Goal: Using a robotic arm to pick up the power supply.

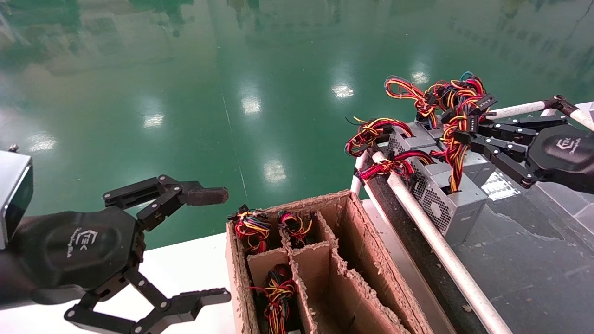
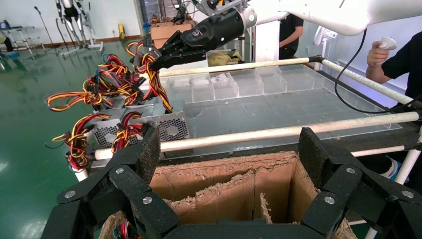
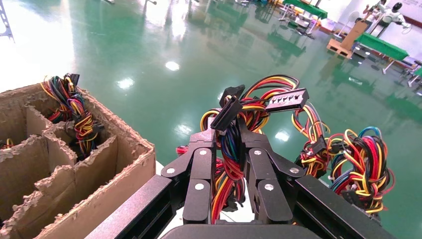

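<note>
The power supply (image 1: pixel 464 202), a grey metal box with a perforated side, sits at the far end of the dark table on the right. Its red, yellow and black wire bunch (image 1: pixel 457 157) rises from the top. My right gripper (image 1: pixel 464 134) reaches in from the right and is shut on that bunch; the right wrist view shows both fingers pressed against the wires (image 3: pixel 224 169). In the left wrist view the same box (image 2: pixel 169 130) shows with the right gripper (image 2: pixel 158 59) above it. My left gripper (image 1: pixel 216 246) hangs open and holds nothing, just left of the cardboard box.
A torn cardboard box (image 1: pixel 371 260) with dividers stands in the middle, wire bunches (image 1: pixel 253 229) in its compartments. A white rail pipe (image 1: pixel 441 250) edges the table. More grey boxes with wires (image 1: pixel 408 139) lie behind. A person (image 2: pixel 398 64) stands beyond clear trays (image 2: pixel 259 82).
</note>
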{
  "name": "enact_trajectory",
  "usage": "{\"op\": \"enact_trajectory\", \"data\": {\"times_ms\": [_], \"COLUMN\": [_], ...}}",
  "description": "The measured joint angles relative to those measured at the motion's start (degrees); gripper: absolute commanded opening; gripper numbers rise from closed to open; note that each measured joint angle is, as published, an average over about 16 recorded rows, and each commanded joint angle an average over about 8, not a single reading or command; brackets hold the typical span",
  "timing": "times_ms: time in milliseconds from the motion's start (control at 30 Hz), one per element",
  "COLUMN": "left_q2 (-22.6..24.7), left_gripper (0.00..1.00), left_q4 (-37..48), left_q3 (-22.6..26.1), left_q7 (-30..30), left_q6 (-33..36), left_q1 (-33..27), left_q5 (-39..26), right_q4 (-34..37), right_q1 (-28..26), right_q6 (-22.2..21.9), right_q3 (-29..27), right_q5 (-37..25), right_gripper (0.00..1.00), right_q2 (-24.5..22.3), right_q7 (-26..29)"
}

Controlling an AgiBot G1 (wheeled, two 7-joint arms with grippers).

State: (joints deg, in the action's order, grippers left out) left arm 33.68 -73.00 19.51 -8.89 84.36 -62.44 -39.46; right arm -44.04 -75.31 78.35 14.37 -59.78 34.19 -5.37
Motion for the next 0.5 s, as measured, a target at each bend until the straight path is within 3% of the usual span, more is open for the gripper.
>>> {"op": "enact_trajectory", "data": {"times_ms": [500], "left_q2": [-0.01], "left_gripper": [1.00], "left_q4": [0.00], "left_q3": [0.02], "left_q7": [0.01], "left_q6": [-0.01], "left_q1": [0.00], "left_q5": [0.01], "right_q4": [3.57], "right_q1": [-1.02], "right_q6": [2.94], "right_q3": [-0.41], "right_q5": [0.86], "right_gripper": [1.00], "right_q2": [-1.41], "right_q7": [-0.91]}}
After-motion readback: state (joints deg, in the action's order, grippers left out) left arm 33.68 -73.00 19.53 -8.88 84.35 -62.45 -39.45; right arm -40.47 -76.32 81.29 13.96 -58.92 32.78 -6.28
